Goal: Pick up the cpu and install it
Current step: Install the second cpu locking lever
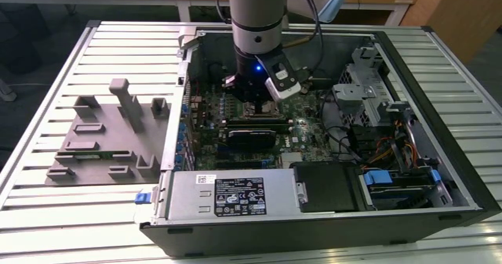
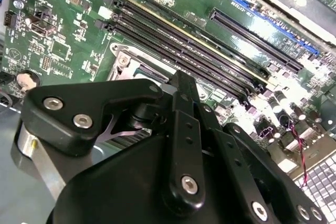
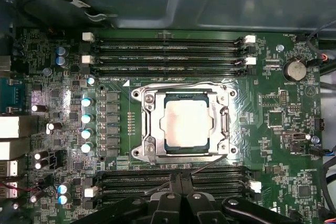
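Vertically poised, tool [image 1: 260, 106] just above socketed cpu [image 3: 184, 120].

You see the cpu [image 3: 186, 121] in the first wrist view as a flat square chip with a pale silver metal top and a thin dark rim. It lies level inside the silver metal socket frame [image 3: 148, 145] at the middle of the green motherboard [image 3: 283, 129], between two banks of black memory slots [image 3: 165, 56], its top face bare and uncovered.
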